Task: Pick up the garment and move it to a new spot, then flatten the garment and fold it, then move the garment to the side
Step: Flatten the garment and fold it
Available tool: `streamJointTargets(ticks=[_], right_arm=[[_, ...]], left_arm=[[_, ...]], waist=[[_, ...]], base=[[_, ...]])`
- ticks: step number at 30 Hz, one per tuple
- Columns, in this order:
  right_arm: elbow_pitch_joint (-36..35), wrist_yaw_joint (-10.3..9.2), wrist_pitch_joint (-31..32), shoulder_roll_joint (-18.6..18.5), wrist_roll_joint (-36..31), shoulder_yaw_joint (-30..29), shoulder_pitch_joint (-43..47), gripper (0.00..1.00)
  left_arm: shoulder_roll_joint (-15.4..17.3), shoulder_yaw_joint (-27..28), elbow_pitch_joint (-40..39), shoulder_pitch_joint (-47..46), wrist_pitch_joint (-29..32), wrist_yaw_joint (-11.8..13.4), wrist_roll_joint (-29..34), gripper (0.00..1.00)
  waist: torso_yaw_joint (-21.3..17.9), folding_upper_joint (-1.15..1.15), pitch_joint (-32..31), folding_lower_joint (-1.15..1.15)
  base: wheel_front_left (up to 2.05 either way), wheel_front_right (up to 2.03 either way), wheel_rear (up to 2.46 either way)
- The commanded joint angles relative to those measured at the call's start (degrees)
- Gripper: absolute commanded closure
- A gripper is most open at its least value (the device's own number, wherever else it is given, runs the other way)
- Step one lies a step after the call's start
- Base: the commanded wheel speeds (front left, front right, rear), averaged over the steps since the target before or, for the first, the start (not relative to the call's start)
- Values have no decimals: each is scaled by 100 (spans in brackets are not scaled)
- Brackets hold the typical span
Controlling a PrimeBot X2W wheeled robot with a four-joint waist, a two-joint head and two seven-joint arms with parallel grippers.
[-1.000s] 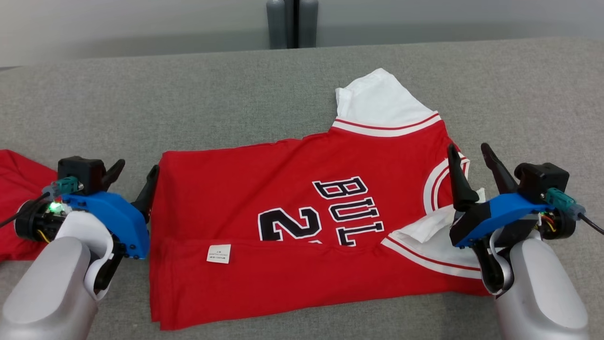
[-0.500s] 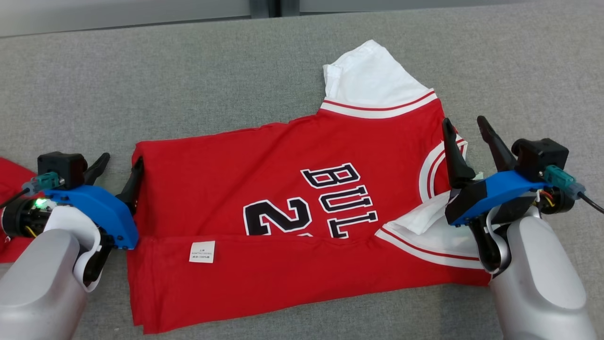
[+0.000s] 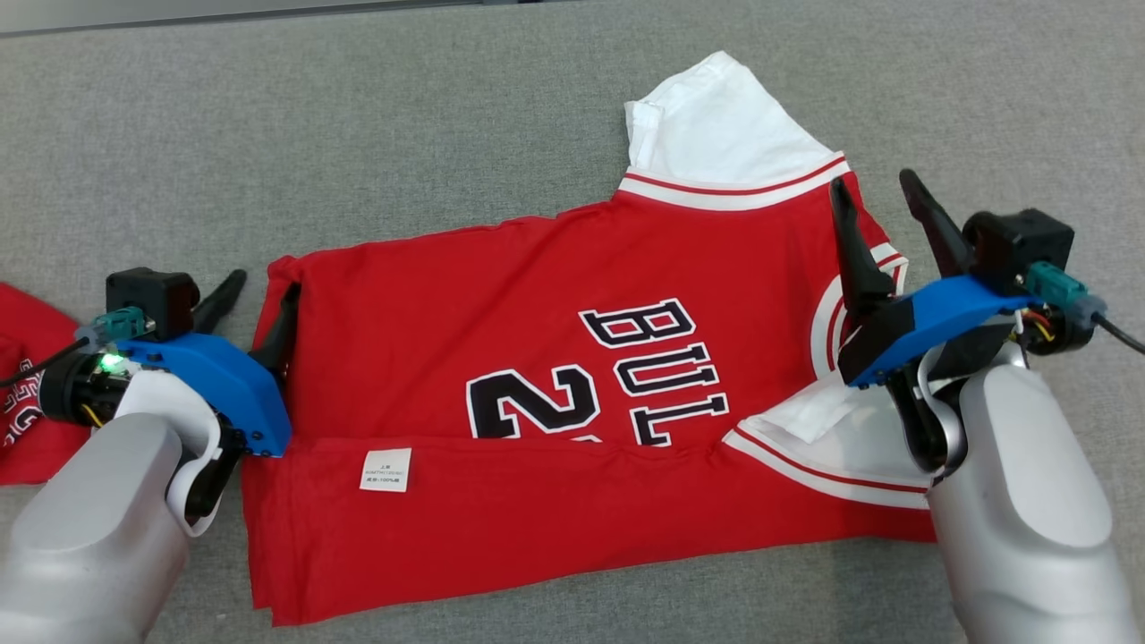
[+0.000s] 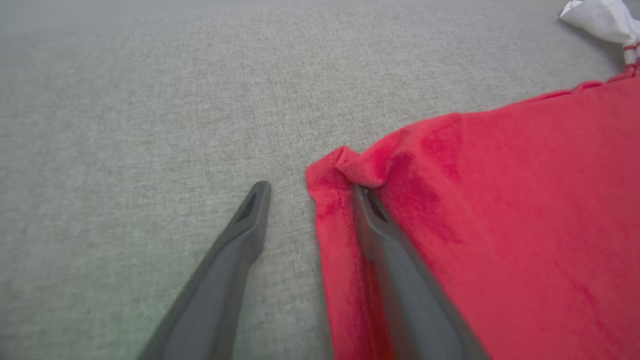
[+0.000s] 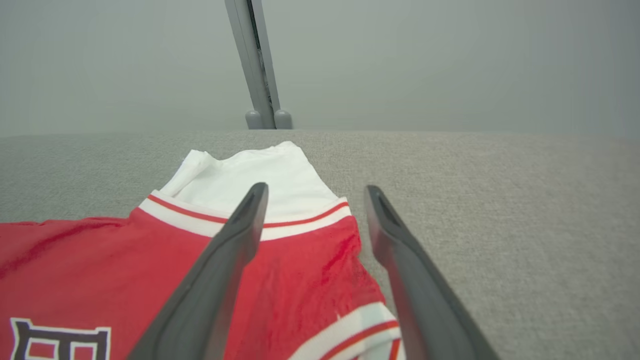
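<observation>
Left gripper [image 3: 262,284] is spread open right at the hem end of the jersey [image 3: 501,340]. In the left wrist view one finger sits over the bare gray surface [image 3: 358,134] and the other lies on the red fabric just inside the edge, with a little rolled-up corner [image 4: 360,167] bunched at its tip. So the hem edge runs between the two fingers, but nothing's pinched.

Right gripper [image 3: 872,179] is wide open too, holding nothing, up over the neck end. One finger is above the red shoulder, the other above bare surface just past the jersey's side edge.

The jersey itself lies across the middle of the surface, hem to the robot's left, neck to its right. The near long side is folded up over the front, and that fold line cuts through the black lettering. There's a small white label [image 3: 385,470] on the flap. A white sleeve [image 3: 716,125] pokes out on the far side.

Room-wise: lots of bare gray beyond the far edge, running to a pale wall with a gray post [image 5: 260,60], and open space right of the right arm. The left is tighter, since another red garment [image 3: 22,394] sits just past the left arm.
</observation>
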Motion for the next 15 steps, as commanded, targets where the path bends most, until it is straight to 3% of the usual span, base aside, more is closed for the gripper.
streamJointTargets(ticks=[1, 2, 7, 15], right_arm=[[10, 1, 41, -19, -55, -27, -150, 0], [15, 1, 67, -20, -107, -62, -199, 0], [57, 1, 288, -19, -396, -289, -489, 0], [309, 1, 852, -19, -956, -725, -1132, 0]], left_arm=[[-88, -168, 40, 98, 58, -11, -34, 89], [-94, -262, 21, 90, 52, -11, -76, 100], [-91, -630, 1, -45, -150, -10, -135, 100], [-287, -388, 483, -455, -763, 174, 157, 100]], waist=[[25, 0, 16, 0], [51, 0, 30, 0], [212, 0, 78, 0], [541, 0, 204, 0]], base=[[0, 0, 0], [0, 0, 0], [0, 0, 0], [0, 0, 0]])
